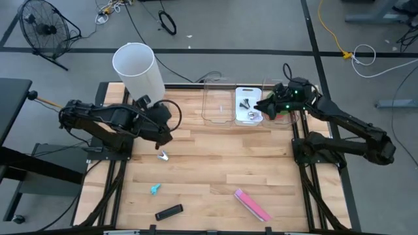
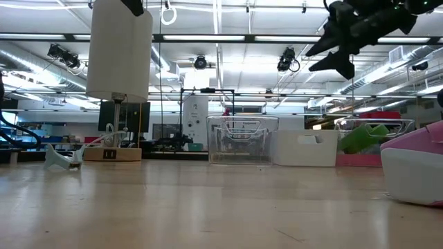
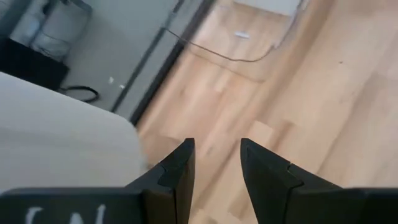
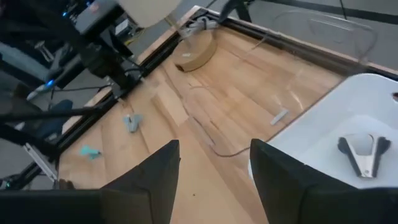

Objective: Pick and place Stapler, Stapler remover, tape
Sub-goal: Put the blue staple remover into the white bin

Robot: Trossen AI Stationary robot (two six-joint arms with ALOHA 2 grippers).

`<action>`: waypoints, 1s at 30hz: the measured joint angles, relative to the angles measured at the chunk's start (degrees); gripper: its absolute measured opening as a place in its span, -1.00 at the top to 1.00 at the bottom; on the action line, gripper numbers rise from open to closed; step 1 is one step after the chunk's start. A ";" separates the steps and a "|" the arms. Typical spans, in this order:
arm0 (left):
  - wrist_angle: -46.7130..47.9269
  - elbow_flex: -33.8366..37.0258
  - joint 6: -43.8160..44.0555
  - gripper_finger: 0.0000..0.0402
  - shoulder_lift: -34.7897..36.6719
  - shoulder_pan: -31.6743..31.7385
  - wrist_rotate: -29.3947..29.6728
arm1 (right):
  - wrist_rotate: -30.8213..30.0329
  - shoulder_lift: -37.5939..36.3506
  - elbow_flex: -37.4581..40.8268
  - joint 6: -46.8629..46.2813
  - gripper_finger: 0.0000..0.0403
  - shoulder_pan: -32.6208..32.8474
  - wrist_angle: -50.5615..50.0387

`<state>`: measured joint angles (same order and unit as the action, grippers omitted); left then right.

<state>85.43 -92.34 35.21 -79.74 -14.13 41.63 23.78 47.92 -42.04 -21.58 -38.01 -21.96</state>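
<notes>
A dark stapler remover [image 4: 364,152] lies in the white tray [image 1: 249,90] at the table's far edge. My right gripper [image 4: 214,168] hangs open just above and beside that tray [image 1: 264,104], with nothing between its fingers. A pale stapler remover [image 1: 163,155], a teal one [image 1: 155,189], a black stapler [image 1: 168,212] and a pink stapler [image 1: 251,203] lie flat on the wood. My left gripper [image 3: 216,168] is open and empty, raised over the table's far left [image 1: 164,127]. Something green [image 2: 363,138] lies in the far-right bin; whether it is tape, I cannot tell.
A tall white cylinder [image 1: 138,68] on a round brown base [image 4: 196,56] stands at the far left, close to my left arm. A clear bin [image 1: 219,101] sits left of the white tray. Bare wood lies across the table's middle.
</notes>
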 joint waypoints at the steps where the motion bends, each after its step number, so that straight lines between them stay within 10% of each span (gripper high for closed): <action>1: -1.01 1.55 0.17 0.34 0.04 0.00 -0.70 | -0.96 0.00 0.00 0.04 0.04 1.24 0.05; 16: -33.90 38.24 -2.85 0.45 -0.13 4.35 -24.62 | -8.82 0.00 0.04 1.60 0.03 12.55 4.30; 30: -35.97 45.31 9.17 0.42 -0.11 12.45 -36.69 | -16.49 0.00 0.07 4.10 0.03 17.13 5.60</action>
<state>49.47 -47.03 44.38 -79.85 -1.68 4.94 7.29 47.92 -41.98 -17.47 -20.88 -16.36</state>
